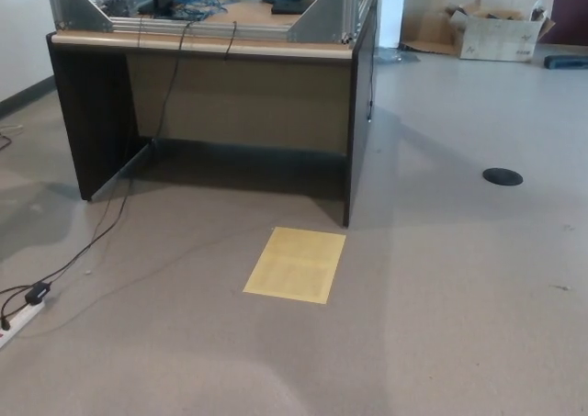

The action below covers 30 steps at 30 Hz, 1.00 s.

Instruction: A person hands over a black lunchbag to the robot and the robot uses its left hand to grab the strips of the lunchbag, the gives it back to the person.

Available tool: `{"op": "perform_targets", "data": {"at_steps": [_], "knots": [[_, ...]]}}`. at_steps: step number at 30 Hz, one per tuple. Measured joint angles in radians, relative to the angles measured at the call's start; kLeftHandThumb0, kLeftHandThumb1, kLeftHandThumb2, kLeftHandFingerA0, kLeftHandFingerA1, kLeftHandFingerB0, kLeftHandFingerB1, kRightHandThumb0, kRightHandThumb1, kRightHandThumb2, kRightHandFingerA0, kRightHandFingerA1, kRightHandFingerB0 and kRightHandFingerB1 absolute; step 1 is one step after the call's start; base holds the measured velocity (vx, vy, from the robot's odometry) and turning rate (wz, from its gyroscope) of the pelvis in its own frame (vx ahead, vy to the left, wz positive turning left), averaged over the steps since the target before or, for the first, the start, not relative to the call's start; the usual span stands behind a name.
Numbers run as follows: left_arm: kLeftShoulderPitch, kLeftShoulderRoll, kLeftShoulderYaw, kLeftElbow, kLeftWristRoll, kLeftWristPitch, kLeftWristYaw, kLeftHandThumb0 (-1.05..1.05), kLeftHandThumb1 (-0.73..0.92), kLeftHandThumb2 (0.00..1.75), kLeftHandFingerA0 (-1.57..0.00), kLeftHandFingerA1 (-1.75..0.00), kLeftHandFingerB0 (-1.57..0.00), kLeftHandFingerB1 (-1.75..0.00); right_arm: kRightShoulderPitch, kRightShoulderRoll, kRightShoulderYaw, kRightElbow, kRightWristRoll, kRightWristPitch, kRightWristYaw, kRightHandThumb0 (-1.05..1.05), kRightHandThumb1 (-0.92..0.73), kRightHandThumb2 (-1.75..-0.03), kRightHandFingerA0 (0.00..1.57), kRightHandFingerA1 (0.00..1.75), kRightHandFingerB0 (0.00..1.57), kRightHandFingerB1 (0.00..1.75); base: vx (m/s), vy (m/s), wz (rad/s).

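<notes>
I see neither hand, so I cannot tell their fingers' state, nor any lunchbag, just the dark wooden desk [220,85] and yellow paper sheet [295,264] on the floor.

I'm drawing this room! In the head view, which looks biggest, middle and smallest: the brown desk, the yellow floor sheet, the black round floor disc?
1. Brown wooden desk, by far the largest.
2. Yellow rectangular sheet on the floor.
3. Black round disc, smallest, though it lies farther away, which shrinks it.

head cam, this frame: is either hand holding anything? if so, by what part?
Nothing is visibly held. Neither hand is in view, nor are a lunchbag or a person; only the desk, a yellow sheet on the floor and a cable.
</notes>
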Motion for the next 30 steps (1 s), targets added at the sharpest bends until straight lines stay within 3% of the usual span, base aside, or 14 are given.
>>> {"op": "perform_targets", "data": {"at_steps": [4, 8, 11, 18, 22, 23, 27, 30], "knots": [[-0.057, 0.027, -0.006, -0.042, 0.015, -0.025, 0.043, 0.07, 0.53, 0.58, -0.80, -1.75, -0.64, -1.73, 0.001, -0.001, 0.000, 0.000, -0.001, 0.004, -0.007, -0.69, -0.83, -0.65, 0.45, 0.46, 0.35, 0.37, 0.00, 0.000, 0.00], [-0.142, 0.062, 0.013, -0.190, 0.013, -0.029, 0.033, 0.02, 0.59, 0.55, -0.78, -1.75, -0.62, -1.70, 0.005, -0.001, 0.001, 0.000, -0.003, 0.005, -0.010, -0.69, -0.83, -0.65, 0.45, 0.47, 0.35, 0.38, 0.00, 0.000, 0.00], [-0.217, 0.086, 0.021, -0.272, 0.009, -0.027, 0.009, -0.09, 0.61, 0.55, -0.79, -1.75, -0.62, -1.71, 0.009, -0.001, 0.000, 0.000, -0.003, 0.005, -0.011, -0.70, -0.83, -0.65, 0.46, 0.47, 0.35, 0.39, 0.00, 0.000, 0.00], [-0.448, 0.097, 0.007, -0.455, 0.009, 0.039, -0.104, -0.08, 0.58, 0.55, -0.81, -1.75, -0.61, -1.71, 0.013, -0.004, 0.000, 0.001, -0.007, 0.005, -0.016, -0.70, -0.83, -0.65, 0.45, 0.47, 0.35, 0.39, 0.00, 0.000, 0.00], [-0.599, 0.093, -0.044, -0.457, 0.014, 0.062, -0.163, -0.05, 0.60, 0.55, -0.77, -1.75, -0.56, -1.72, 0.013, -0.004, 0.002, 0.000, -0.012, 0.006, -0.019, -0.71, -0.84, -0.65, 0.44, 0.45, 0.37, 0.39, 0.00, 0.000, 0.00], [-0.637, 0.092, -0.060, -0.449, 0.017, 0.063, -0.173, -0.11, 0.61, 0.53, -0.72, -1.75, -0.55, -1.65, 0.013, -0.004, 0.003, -0.001, -0.014, 0.006, -0.019, -0.71, -0.84, -0.65, 0.44, 0.46, 0.36, 0.39, 0.00, 0.000, 0.00], [-0.797, 0.064, -0.130, -0.380, 0.030, 0.072, -0.201, -0.13, 0.57, 0.51, -0.79, -1.75, -0.57, -1.59, 0.013, -0.003, 0.004, -0.001, -0.016, 0.007, -0.021, -0.69, -0.84, -0.65, 0.45, 0.46, 0.36, 0.39, 0.00, 0.000, 0.00], [-0.917, 0.033, -0.184, -0.316, 0.047, 0.079, -0.218, -0.14, 0.55, 0.55, -0.73, -1.75, -0.51, -1.69, 0.013, -0.001, 0.005, -0.002, -0.017, 0.007, -0.023, -0.68, -0.82, -0.65, 0.45, 0.47, 0.36, 0.39, 0.00, 0.000, 0.00]]}}
